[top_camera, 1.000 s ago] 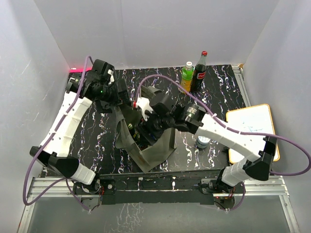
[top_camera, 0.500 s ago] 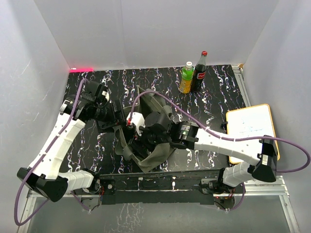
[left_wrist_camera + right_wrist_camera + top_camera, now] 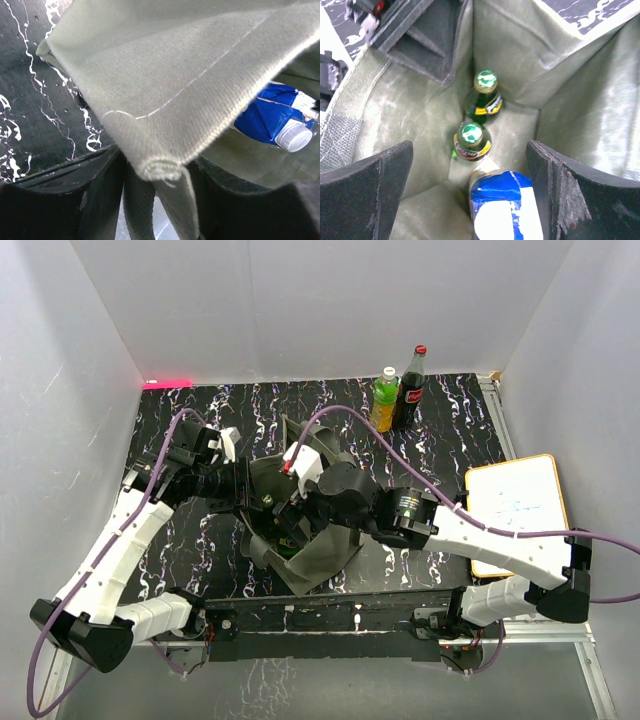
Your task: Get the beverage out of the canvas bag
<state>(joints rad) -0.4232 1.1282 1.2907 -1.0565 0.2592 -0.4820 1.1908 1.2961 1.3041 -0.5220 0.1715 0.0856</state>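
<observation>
The olive-grey canvas bag (image 3: 318, 552) stands open in the middle of the table. My left gripper (image 3: 250, 492) is at its left rim. In the left wrist view the rolled hem of the bag (image 3: 160, 170) and a strap lie between the part-open fingers (image 3: 95, 200), with a slit of light beside the cloth. My right gripper (image 3: 470, 195) hangs wide open over the bag's mouth. Below it inside stand two green glass bottles (image 3: 485, 95) (image 3: 471, 140) and a blue and white carton (image 3: 505, 205) with a white cap (image 3: 295, 137). Nothing is between the right fingers.
A yellow-green bottle (image 3: 385, 398) and a dark cola bottle (image 3: 411, 388) stand at the back of the table. A white board with an orange rim (image 3: 515, 510) lies at the right edge. White walls close in on three sides.
My left gripper came down from the back left to the bag's left rim and its jaws narrowed round the hem. The right gripper's jaws spread wide over the bag.
</observation>
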